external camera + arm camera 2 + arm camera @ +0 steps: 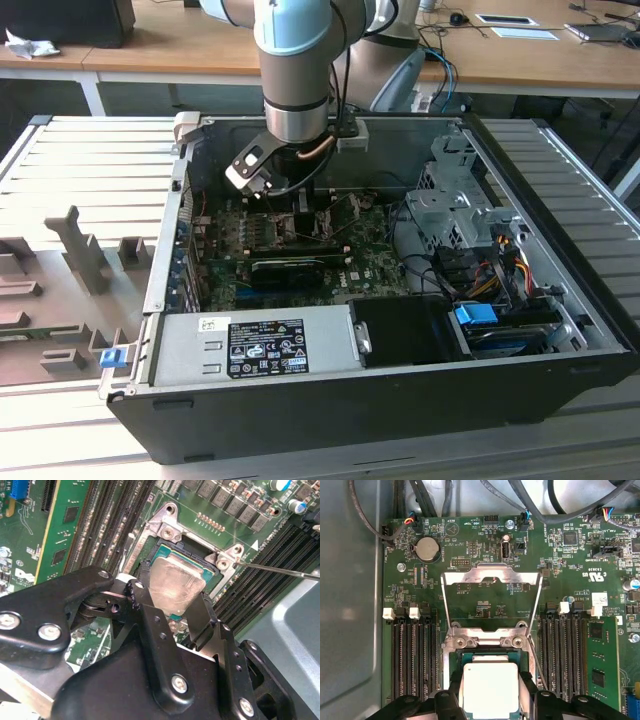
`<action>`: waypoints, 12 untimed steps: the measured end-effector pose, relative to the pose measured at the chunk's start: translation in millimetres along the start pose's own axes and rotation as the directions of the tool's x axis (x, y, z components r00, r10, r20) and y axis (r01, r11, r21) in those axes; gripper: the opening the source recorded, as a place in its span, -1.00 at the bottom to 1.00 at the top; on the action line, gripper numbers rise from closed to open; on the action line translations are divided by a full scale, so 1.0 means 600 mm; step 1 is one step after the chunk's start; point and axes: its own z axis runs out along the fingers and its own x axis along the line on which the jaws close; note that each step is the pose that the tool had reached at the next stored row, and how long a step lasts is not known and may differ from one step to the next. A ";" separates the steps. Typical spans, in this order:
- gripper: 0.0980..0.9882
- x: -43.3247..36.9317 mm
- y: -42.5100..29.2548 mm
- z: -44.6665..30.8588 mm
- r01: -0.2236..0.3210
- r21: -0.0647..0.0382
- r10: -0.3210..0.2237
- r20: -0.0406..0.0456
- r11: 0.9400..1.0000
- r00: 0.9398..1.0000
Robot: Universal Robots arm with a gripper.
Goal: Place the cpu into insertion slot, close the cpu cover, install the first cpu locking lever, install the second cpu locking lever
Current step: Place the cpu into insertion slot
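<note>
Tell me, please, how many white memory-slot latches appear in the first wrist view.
4. Two latches flank one side of the open cpu cover; two more flank the other. Latches at the slots' other ends may be hidden behind the gripper.

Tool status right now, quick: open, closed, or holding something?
Tool: closed on the cpu, gripping two opposite edges; the cpu sits in the insertion slot, and the cpu cover is open.

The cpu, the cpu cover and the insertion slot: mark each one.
cpu (488, 690), first wrist view, middle of its pale metal face.
cpu cover (492, 571), first wrist view, end bar of the open frame.
insertion slot (167, 530), second wrist view, silver rim at a corner.
</note>
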 end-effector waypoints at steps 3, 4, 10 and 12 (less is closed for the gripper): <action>0.14 0.001 0.000 0.001 0.000 0.000 0.000 0.000 1.000 1.000; 0.14 0.002 0.000 0.000 0.000 0.000 0.000 -0.001 1.000 1.000; 0.14 0.004 0.000 0.000 0.000 0.000 0.000 -0.004 1.000 1.000; 0.14 0.004 0.000 -0.006 0.000 0.000 0.000 -0.004 1.000 1.000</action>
